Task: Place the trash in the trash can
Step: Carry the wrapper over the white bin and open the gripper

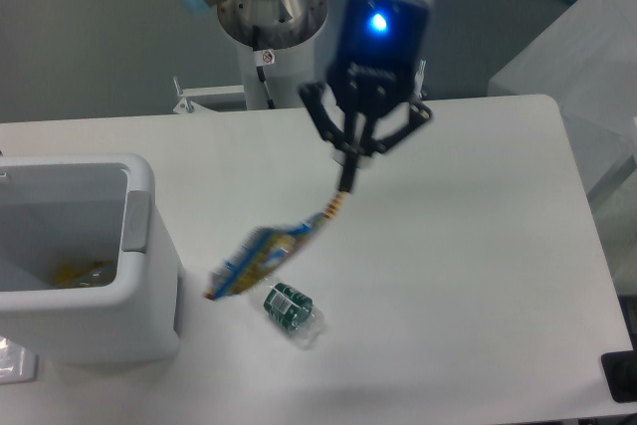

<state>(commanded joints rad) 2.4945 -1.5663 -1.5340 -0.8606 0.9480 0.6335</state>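
My gripper (347, 180) is shut on one end of the blue snack wrapper (264, 252), which hangs slanting down to the left, in the air above the table. Under the wrapper's low end lies the crushed clear bottle (290, 309) with its green label, flat on the table. The white trash can (75, 256) stands at the left edge, its grey handle (135, 221) facing the wrapper. Something yellow (75, 272) lies inside it. The wrapper's lower tip hangs just right of the can's wall.
The arm's base column (269, 22) stands behind the table's far edge. A grey-white box (587, 57) sits off the table at the right. A small clear packet (12, 360) lies at the can's front left corner.
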